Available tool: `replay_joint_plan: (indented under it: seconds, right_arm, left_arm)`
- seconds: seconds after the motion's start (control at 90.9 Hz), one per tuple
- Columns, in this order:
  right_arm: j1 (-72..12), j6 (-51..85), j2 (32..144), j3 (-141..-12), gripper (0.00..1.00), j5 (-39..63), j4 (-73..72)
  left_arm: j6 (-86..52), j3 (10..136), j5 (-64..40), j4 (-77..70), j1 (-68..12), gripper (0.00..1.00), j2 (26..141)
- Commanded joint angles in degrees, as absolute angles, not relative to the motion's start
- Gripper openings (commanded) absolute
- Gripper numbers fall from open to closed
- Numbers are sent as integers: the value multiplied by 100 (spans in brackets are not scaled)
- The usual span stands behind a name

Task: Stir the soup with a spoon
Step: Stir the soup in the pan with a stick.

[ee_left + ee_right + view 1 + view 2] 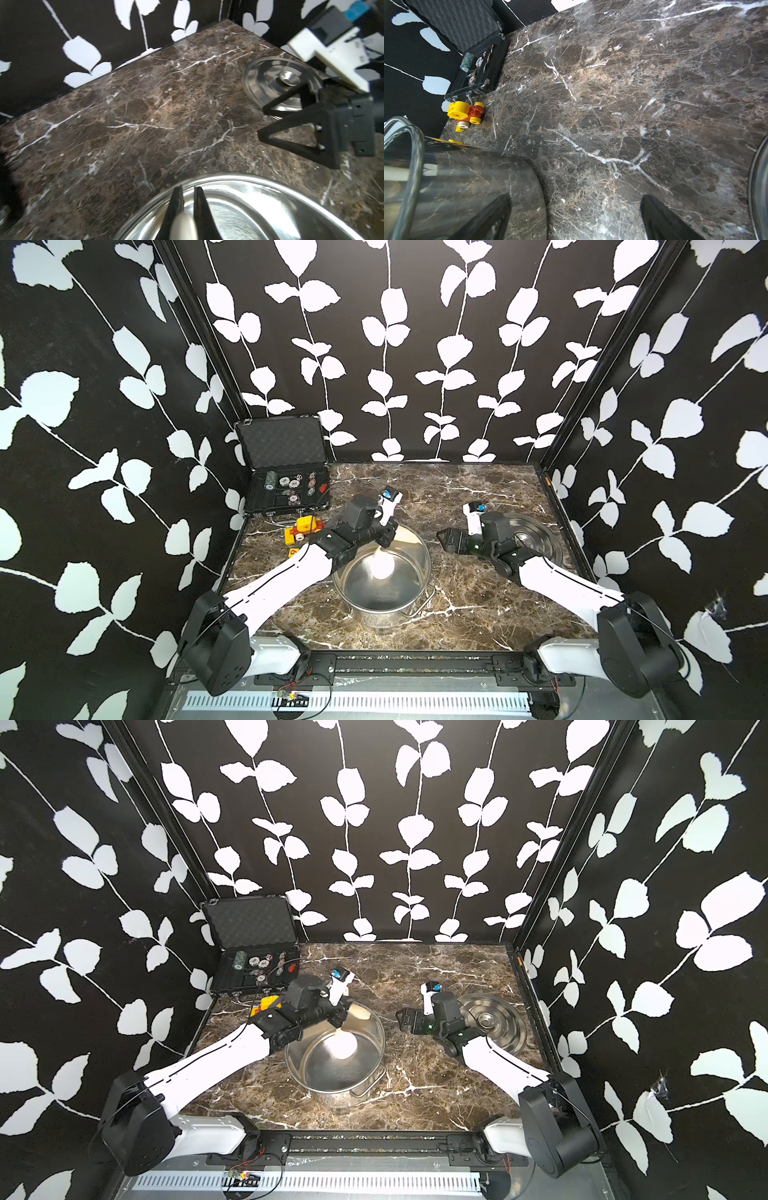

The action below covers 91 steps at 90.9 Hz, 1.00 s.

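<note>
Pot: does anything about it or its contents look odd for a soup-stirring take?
Yes. The pot shows only bare shiny steel inside, with no liquid visible, though the left pincer holds the spoon with its bowl down in it. The lid lies flat on the table, apart from it. Nothing looks spilled or damaged.

place: robot lab booth | evidence: leaf-print backdrop walls point(374, 364), marble tabletop point(457, 497), arm mounting rail point(415, 659)

Where things sit on my table point(436, 497)

The pot point(376, 619) is mid-table with the spoon point(381, 567) in it. My right gripper point(444, 538) is between the pot and the lid point(540, 535) at the right. The case point(280, 445) is in the far left corner, with the toy point(305, 526) just before it.
</note>
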State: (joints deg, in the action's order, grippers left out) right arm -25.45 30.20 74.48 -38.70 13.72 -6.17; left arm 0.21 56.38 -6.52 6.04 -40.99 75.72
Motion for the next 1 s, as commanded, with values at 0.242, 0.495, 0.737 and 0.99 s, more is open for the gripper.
replay_joint_plan:
  seconds: [0.242, 0.495, 0.737, 0.99]
  right_arm:
    - [-2545, 2987, 7282, -3801, 99, 1265, -756]
    - [-2542, 3038, 7388, -3763, 99, 1300, -881]
    - [-2545, 3076, 7538, -3813, 99, 1350, -973]
    - [-2541, 3102, 7569, -3851, 99, 1384, -984]
  left_arm:
    - [716, 5863, -2241, 790, -5073, 0, 7489]
    - [497, 5148, -2343, 1275, -5247, 0, 6760]
    - [188, 4545, -1729, 1792, -5247, 0, 5659]
    - [-30, 4141, -193, 2236, -5223, 0, 4673]
